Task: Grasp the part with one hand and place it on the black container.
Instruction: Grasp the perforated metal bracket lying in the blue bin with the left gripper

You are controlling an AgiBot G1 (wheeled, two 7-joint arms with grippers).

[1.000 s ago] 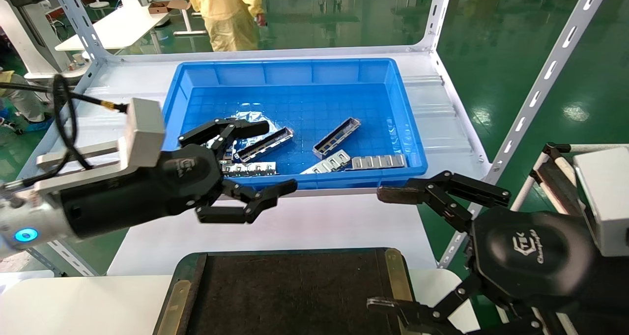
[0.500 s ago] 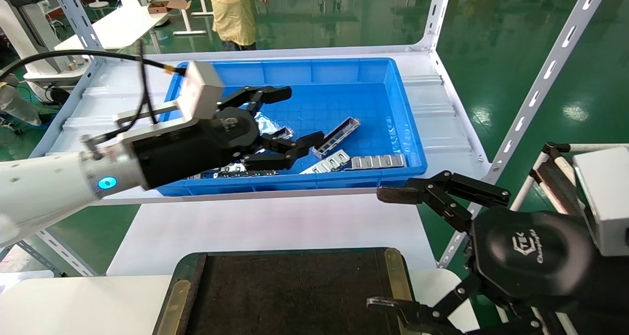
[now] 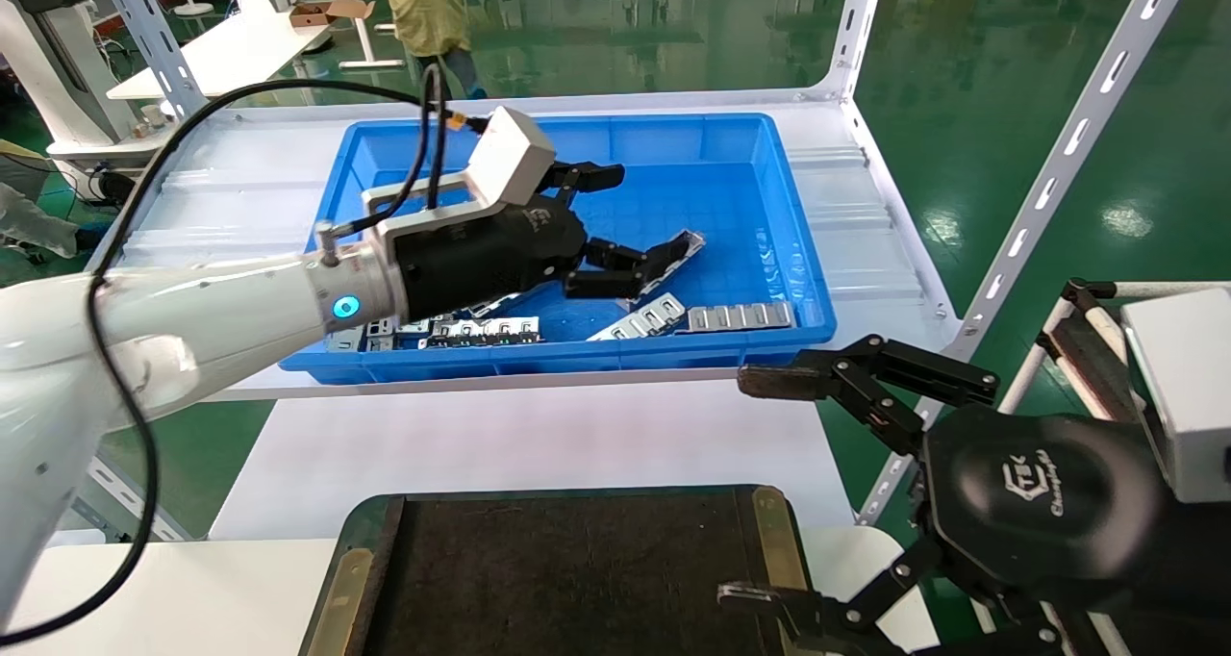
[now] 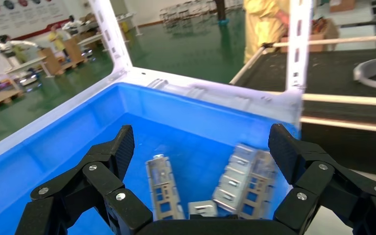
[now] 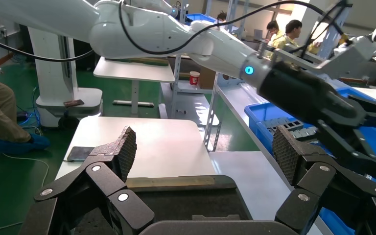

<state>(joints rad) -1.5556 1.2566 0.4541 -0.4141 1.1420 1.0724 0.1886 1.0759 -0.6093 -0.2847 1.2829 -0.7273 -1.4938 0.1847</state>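
Observation:
The part [image 3: 689, 243] is a grey channel bar lying slantwise on the floor of the blue bin [image 3: 789, 223]. It also shows in the left wrist view [image 4: 163, 188]. My left gripper [image 3: 642, 221] is open and empty, above the bin. One of its fingers [image 3: 630, 273] crosses the part's near end in the head view. In the left wrist view the left gripper [image 4: 201, 149] has the part between its spread fingers, nearer one. The black container [image 3: 567, 569] lies at the near table edge. My right gripper [image 3: 760, 491] is open and empty at the container's right side.
Flat silver tabbed strips [image 3: 739, 316] lie near the bin's front wall, with more [image 3: 481, 329] under the left hand. The darker channel bar is hidden behind the left hand. White shelf uprights [image 3: 1058, 165] stand at the bin's right. A bare white table strip [image 3: 539, 435] separates bin and container.
My left arm has sunk slightly from in front of the bin and swung right over it, ending over the part, fingers still open. The right arm has not moved.

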